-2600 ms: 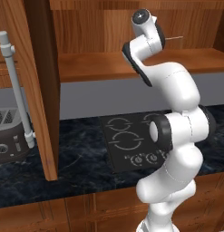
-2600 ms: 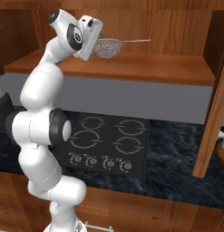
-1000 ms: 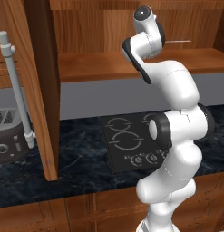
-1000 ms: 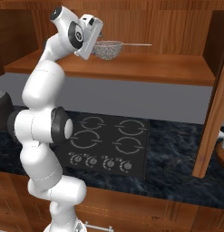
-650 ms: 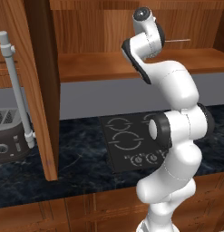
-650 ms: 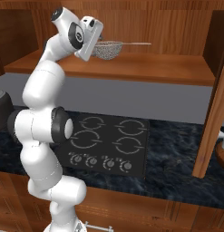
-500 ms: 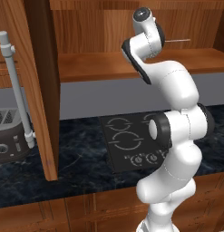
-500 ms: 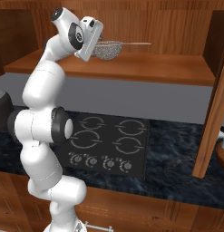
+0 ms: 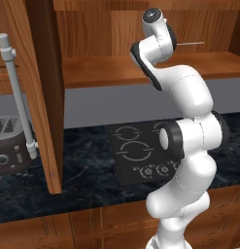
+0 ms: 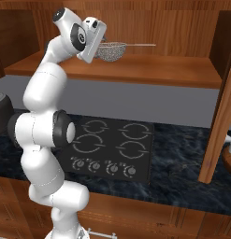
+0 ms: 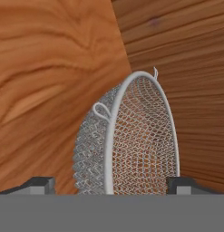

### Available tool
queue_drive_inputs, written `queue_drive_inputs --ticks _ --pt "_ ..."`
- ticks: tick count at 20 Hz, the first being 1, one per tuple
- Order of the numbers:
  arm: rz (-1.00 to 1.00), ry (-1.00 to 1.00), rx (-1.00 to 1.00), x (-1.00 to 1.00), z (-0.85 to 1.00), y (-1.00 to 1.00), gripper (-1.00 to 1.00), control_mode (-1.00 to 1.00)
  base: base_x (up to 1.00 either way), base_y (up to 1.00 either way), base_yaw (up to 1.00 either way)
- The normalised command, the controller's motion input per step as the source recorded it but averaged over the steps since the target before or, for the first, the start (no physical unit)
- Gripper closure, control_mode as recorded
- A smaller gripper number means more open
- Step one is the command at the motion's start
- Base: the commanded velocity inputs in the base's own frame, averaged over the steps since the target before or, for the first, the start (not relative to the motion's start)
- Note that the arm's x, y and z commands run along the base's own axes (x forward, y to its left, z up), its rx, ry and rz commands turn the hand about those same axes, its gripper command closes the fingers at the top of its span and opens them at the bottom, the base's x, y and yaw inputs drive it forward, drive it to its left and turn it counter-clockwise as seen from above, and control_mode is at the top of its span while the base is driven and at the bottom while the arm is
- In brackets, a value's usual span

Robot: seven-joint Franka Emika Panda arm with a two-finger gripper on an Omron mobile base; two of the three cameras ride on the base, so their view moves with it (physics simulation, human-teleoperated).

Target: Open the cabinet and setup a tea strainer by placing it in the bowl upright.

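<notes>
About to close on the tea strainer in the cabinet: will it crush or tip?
The tea strainer is thin open mesh on a slim rim, so probably light and easily dented. Its rounded bottom on the shelf may rock. The open gripper straddles it.

Tea strainer [image 11: 131,145]: silver wire mesh; cabinet [image 10: 149,70]: smooth reddish wood.
</notes>
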Motion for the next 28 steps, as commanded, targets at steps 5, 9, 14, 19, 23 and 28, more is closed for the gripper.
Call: queue_drive_inputs --ticks 5,9,14,19,23,28 --pt "0.00 0.00 0.00 0.00 0.00 0.01 1.00 -1.00 0.00 0.00 0.00" --pt "0.00 0.00 0.00 0.00 0.00 0.00 1.00 -1.00 0.00 0.00 0.00" --pt "0.00 0.00 0.00 0.00 0.00 0.00 1.00 -1.00 0.00 0.00 0.00" --pt "0.00 0.02 0.00 0.00 0.00 0.22 1.00 -1.00 0.00 0.00 0.00" --pt "0.00 -0.04 -0.03 -0.27 0.00 0.36 1.00 -1.00 0.00 0.00 0.00" --pt "-0.04 -0.04 -0.01 -0.74 0.00 0.16 1.00 -1.00 0.00 0.00 0.00"
